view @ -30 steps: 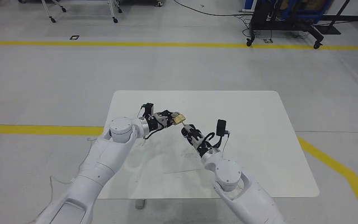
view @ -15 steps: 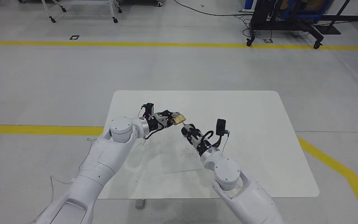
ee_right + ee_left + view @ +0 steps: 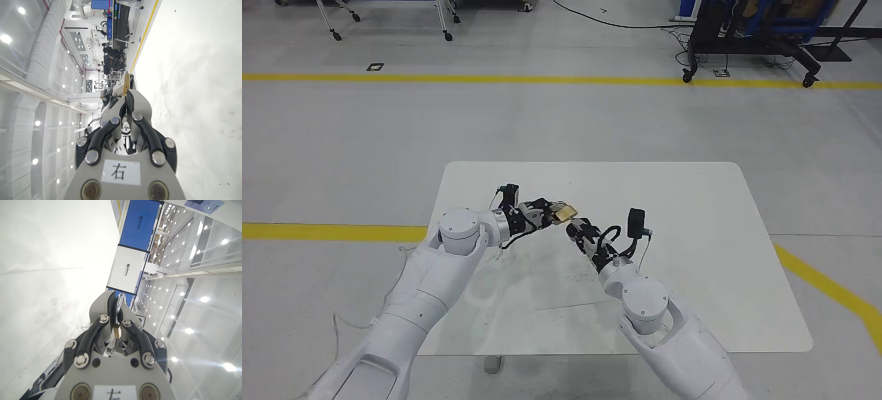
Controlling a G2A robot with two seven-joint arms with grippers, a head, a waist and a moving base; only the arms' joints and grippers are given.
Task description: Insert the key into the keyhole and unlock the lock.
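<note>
Over the middle of the white table [image 3: 692, 200], my left gripper [image 3: 549, 211] is shut on the padlock [image 3: 562, 212], whose brass body juts out toward the other arm. In the left wrist view the silver shackle [image 3: 119, 301] is pinched between the pads, with a bit of brass [image 3: 117, 332] below it, and the left gripper [image 3: 117, 298] is closed tight. My right gripper [image 3: 574, 232] sits just short of the lock, fingers shut. A thin brass strip, the padlock's body seen edge-on, shows past the right gripper [image 3: 127, 93] and lines up with the other gripper behind it. The keyhole is hidden.
Both arms meet left of the table's centre, with bare tabletop [image 3: 712, 290] on the right and at the back. Yellow floor lines [image 3: 542, 78] run past the table, and a dark wheeled cart [image 3: 752, 40] stands far behind.
My right gripper has crept a little toward the padlock, narrowing the gap. The left arm and the lock have stayed put.
</note>
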